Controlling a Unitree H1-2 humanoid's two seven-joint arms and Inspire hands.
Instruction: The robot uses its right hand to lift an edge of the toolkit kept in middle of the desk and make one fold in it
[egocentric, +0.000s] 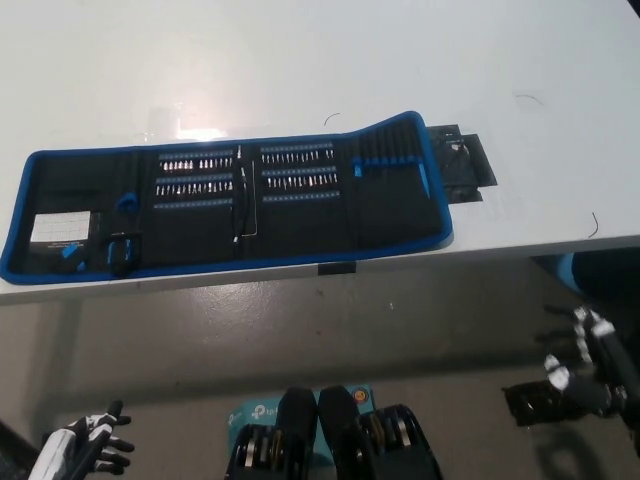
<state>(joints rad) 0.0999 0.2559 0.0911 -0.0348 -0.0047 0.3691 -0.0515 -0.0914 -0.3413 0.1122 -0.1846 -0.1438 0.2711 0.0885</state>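
Black fabric toolkit (230, 205) – blue-piped, flat on the white desk (300, 70) – right hand's fingers unreadable.

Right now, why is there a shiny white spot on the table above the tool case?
Head view: that is lamp glare on the glossy white table, just behind the open black fabric toolkit with blue trim; the picture is slightly soft overall.

A black toolkit (225, 205) with blue edging lies unfolded and flat across the middle of the frame, stretching from the left side to right of centre. Rows of small bits fill its middle panels. Its right end is raised a little at the upper corner.
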